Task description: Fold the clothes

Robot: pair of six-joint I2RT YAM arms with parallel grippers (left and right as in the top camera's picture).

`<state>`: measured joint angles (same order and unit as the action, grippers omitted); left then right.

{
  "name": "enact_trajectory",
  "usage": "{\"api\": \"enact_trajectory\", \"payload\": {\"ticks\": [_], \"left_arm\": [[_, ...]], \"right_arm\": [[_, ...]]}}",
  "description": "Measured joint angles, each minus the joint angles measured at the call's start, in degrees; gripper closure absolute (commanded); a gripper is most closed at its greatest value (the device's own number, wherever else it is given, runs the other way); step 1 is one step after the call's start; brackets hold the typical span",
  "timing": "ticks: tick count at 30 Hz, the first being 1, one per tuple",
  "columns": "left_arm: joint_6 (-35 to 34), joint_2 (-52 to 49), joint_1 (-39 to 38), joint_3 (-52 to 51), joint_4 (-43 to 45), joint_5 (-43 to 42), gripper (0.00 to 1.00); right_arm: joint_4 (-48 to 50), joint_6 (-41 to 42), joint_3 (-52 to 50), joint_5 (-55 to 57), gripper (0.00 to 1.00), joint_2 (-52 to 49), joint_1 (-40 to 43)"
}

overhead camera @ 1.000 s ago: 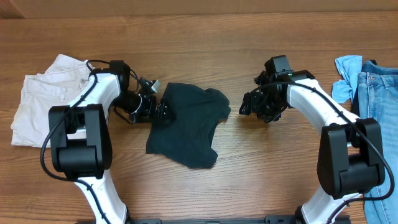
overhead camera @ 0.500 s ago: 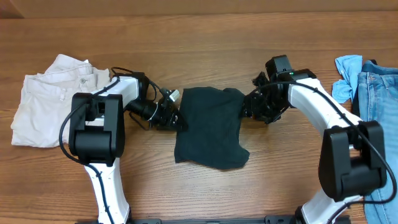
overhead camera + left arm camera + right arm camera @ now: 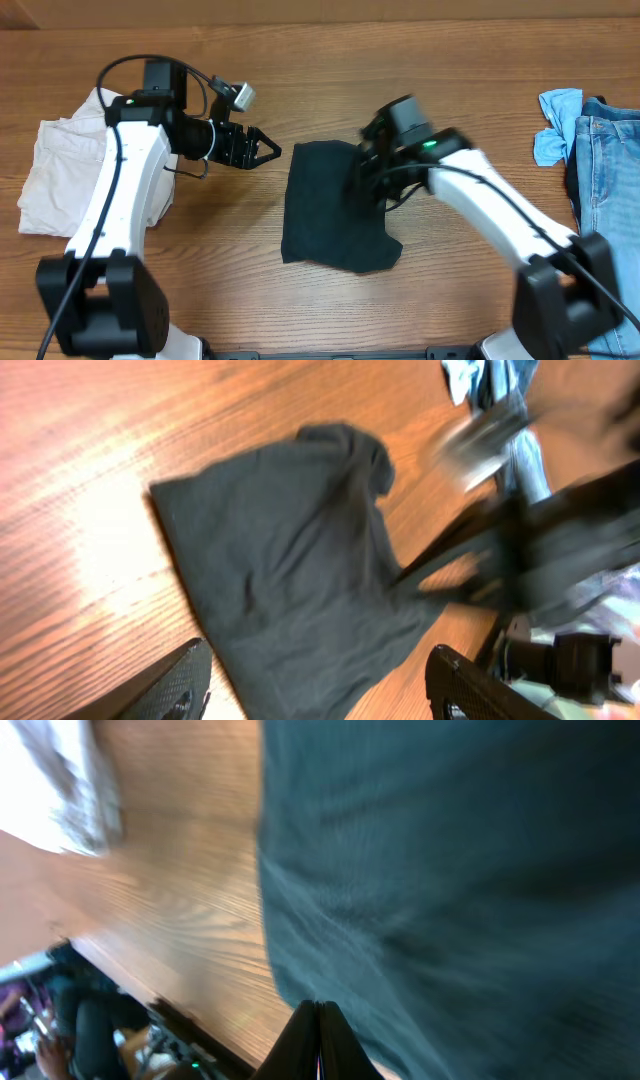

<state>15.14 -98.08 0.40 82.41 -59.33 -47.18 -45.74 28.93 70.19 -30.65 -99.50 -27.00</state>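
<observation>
T-shirt [image 3: 335,210] at centre of overhead frame, lying crumpled but mostly flat on wooden table [image 3: 450,60]. No lettering visible. Long axis top to bottom of frame, with the lower right corner bulging outward.

Left gripper [image 3: 268,152] just left of shirt's upper left corner, apart from it. Jaws wide apart, empty, pointing right toward the cloth.

Right gripper [image 3: 362,180] over upper right part of shirt, blurred. In right wrist view, fingers pressed together, dark cloth filling most of the frame beyond them. Cloth pinched or not: cannot tell.

Nearer arm: right, directly over the fabric; left a short reach from the top edge.

Surface: smooth wood grain, so cloth likely to slide when dragged.

Room: cream shorts [image 3: 60,175] at left edge and jeans [image 3: 600,150] at right edge, both well apart from shirt.
</observation>
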Motion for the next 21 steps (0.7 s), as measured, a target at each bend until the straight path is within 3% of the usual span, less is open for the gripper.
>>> {"api": "enact_trajectory", "payload": {"ticks": [4, 8, 10, 16, 18, 21], "left_arm": [[-2.82, 2.80, 0.00, 0.09, 0.17, 0.76, 0.30], [-3.65, 2.84, 0.00, 0.09, -1.60, 1.40, 0.30], [-3.72, 2.84, 0.00, 0.09, -1.64, 1.60, 0.30], [-4.35, 2.84, -0.04, 0.09, -0.92, 1.84, 0.23], [-4.72, 2.84, -0.39, 0.09, -0.90, 3.10, 0.15], [-5.77, 2.80, -2.60, 0.09, -0.07, 7.13, 0.14]], "right_arm": [[-0.46, 2.73, -1.33, 1.84, 0.96, -8.33, -4.28], [-7.30, 3.34, -1.62, 10.19, 0.95, -9.64, -2.69], [-11.69, 2.51, -1.60, 20.76, 0.95, -9.62, -0.17], [-2.75, -5.57, -1.29, 43.21, 0.96, -9.20, 5.05], [-5.16, -7.78, 0.26, 45.81, 0.96, -9.22, 5.70], [-12.61, -9.18, 5.86, 42.40, 0.96, -9.25, 5.88]]}}
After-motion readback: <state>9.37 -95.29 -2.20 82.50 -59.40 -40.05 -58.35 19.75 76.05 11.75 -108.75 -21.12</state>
